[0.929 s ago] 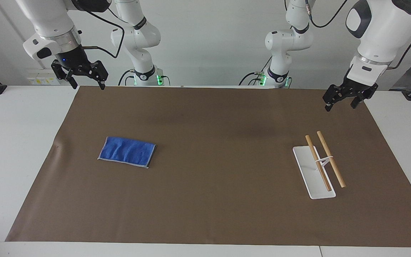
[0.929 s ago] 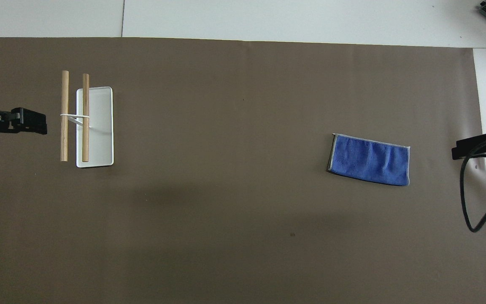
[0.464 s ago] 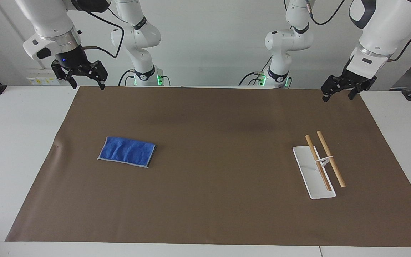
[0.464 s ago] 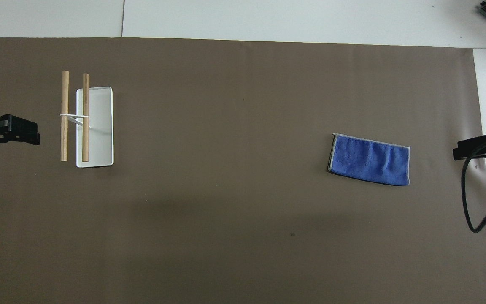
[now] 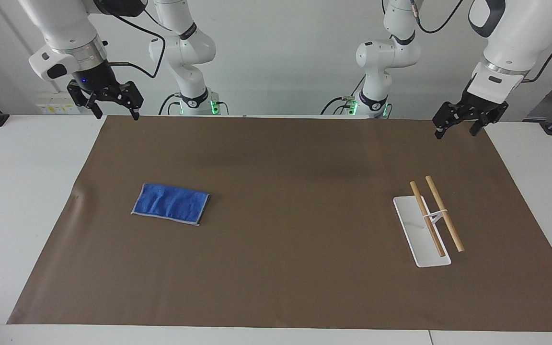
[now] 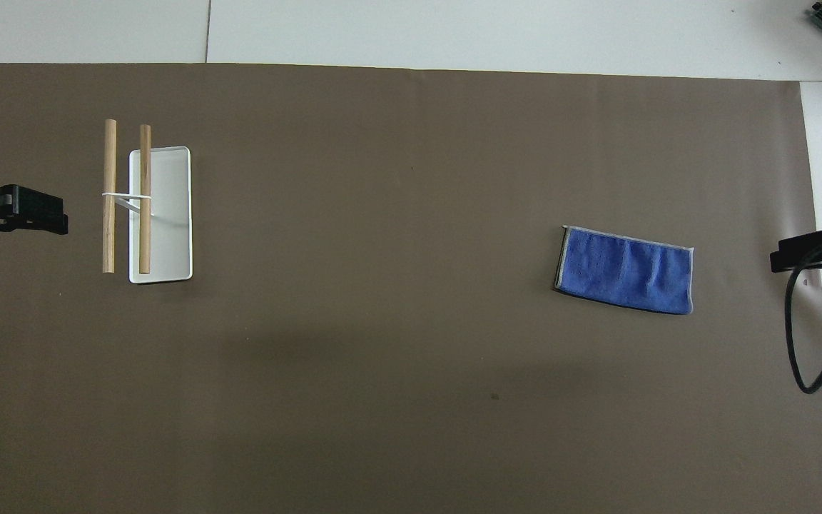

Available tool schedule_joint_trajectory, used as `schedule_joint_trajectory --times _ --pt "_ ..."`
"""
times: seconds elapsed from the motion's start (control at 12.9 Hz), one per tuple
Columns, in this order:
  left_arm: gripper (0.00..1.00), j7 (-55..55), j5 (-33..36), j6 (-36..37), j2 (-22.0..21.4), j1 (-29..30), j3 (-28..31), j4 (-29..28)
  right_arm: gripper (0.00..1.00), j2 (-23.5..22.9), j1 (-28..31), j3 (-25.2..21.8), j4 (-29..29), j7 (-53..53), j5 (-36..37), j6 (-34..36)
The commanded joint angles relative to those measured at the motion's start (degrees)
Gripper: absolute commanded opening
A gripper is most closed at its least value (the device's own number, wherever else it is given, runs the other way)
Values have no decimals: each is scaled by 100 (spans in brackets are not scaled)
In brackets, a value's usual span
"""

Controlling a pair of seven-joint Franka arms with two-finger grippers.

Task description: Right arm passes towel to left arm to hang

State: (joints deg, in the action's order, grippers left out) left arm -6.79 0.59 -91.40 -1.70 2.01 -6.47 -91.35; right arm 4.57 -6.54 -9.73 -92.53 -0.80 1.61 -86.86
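Note:
The bright-blue towel (image 5: 170,203) lies flat on the brown mat toward the right arm's end of the table; it also shows in the overhead view (image 6: 625,270). My right gripper (image 5: 116,114) is open and empty, up in the air over the mat's edge at the right arm's end, well apart from the towel; its tip shows in the overhead view (image 6: 788,255). My left gripper (image 5: 455,133) is open and empty, raised over the mat's edge at the left arm's end; it also shows in the overhead view (image 6: 40,214).
A rack with two wooden bars (image 5: 436,218) on a white base (image 5: 408,211) stands toward the left arm's end, also in the overhead view (image 6: 168,214). The brown mat (image 5: 281,191) covers most of the table. The right arm's black cable (image 6: 796,343) loops down beside the mat.
My left gripper has risen and drawn back a little toward the robots' end. My right gripper has barely moved. The towel and rack have not moved.

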Motion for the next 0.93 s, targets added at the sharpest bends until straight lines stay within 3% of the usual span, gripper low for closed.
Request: schedule_joint_trajectory --times 0.0,0.54,0.85 --pt "100 73 -41 -71 -85 1 6 -58 100 167 30 15 -204 -17 68 -112" --pt "100 205 -41 -44 -94 28 15 -58 100 202 21 24 -274 -17 59 -121" --pt "100 627 -41 0 -94 28 23 -67 100 342 56 15 -607 -25 59 -339"
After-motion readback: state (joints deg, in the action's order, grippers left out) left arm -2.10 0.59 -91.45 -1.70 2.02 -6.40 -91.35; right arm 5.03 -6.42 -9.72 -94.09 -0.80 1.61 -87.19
